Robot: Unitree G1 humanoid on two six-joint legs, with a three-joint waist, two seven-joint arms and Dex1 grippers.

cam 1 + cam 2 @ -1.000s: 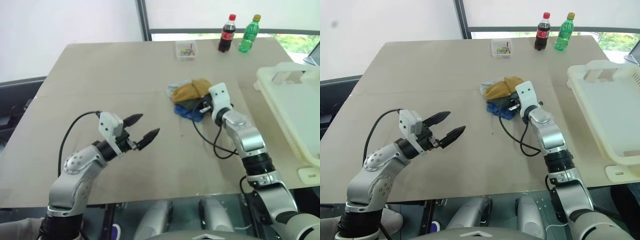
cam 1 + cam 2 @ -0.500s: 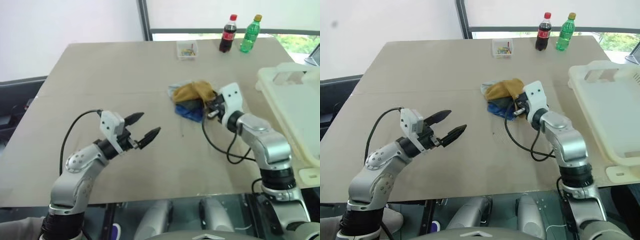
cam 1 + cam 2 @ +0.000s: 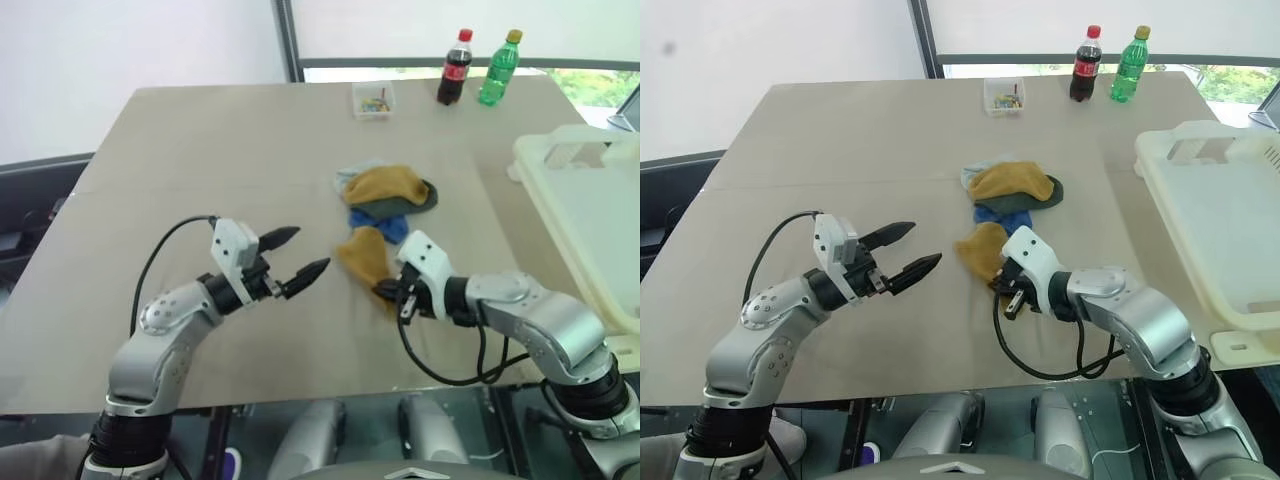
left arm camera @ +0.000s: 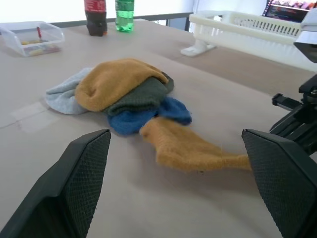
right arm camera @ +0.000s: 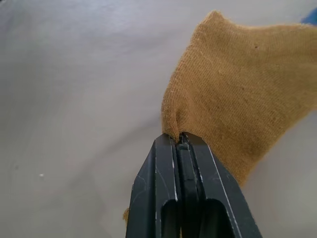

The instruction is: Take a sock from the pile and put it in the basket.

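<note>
The pile point(image 3: 385, 195) of mustard, dark green, blue and pale grey socks lies in the middle of the table. A mustard-yellow sock point(image 3: 364, 255) is stretched out on the table in front of the pile, its near end pinched in my right gripper point(image 3: 385, 291), which is shut on it; the right wrist view shows the sock point(image 5: 237, 89) between the closed fingers point(image 5: 163, 178). My left gripper point(image 3: 305, 252) hovers open to the left of the sock, empty. The cream-white basket point(image 3: 590, 200) stands at the table's right edge.
A small clear box point(image 3: 372, 98) with coloured bits, a cola bottle point(image 3: 454, 68) and a green bottle point(image 3: 498, 67) stand at the far edge. A black cable point(image 3: 450, 365) loops under my right arm near the table's front edge.
My right gripper has pulled back from the pile toward the table's front, dragging a mustard sock out with it. The left gripper has turned slightly and kept its place.
</note>
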